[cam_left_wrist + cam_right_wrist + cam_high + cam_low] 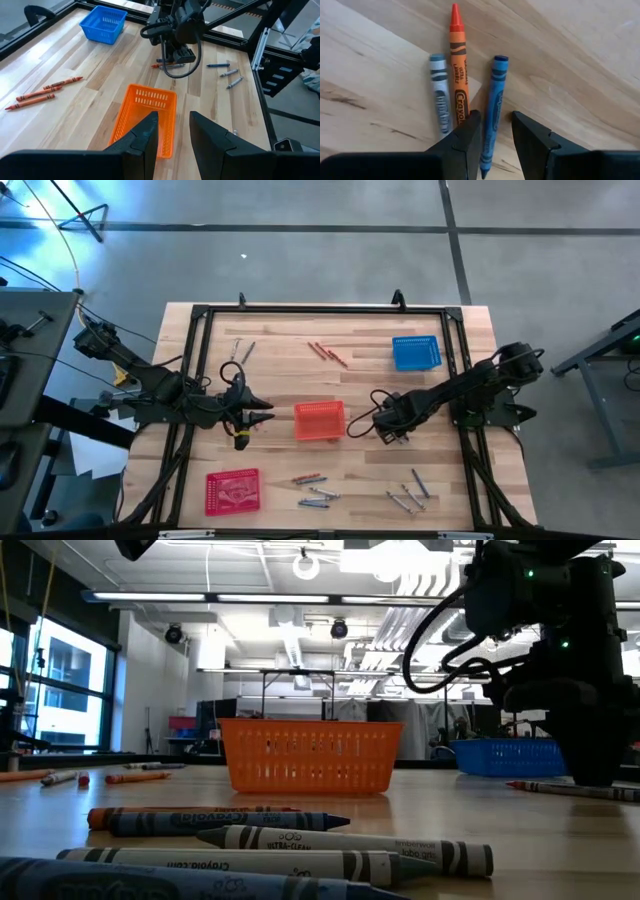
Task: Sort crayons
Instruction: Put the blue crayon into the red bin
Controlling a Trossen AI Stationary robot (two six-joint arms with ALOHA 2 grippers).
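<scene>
A: Count under the right gripper (492, 131)?
B: Three crayons side by side on the table (580, 45): grey crayon (440, 95), orange crayon (457, 75), blue crayon (495, 97).
A: Jaws?
B: Spread, nothing pinched. Blue one runs into the gap; orange at one finger, grey outside.
A: Left gripper (172, 131)?
B: Spread, empty, beside the orange basket (145, 117).

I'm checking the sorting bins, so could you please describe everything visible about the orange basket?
The orange basket is a small square bin of plastic-looking mesh with a solid rim. It sits upright and open-topped at the middle of the wooden table, apparently empty. Nothing touches it; the left gripper and right gripper flank it.
</scene>
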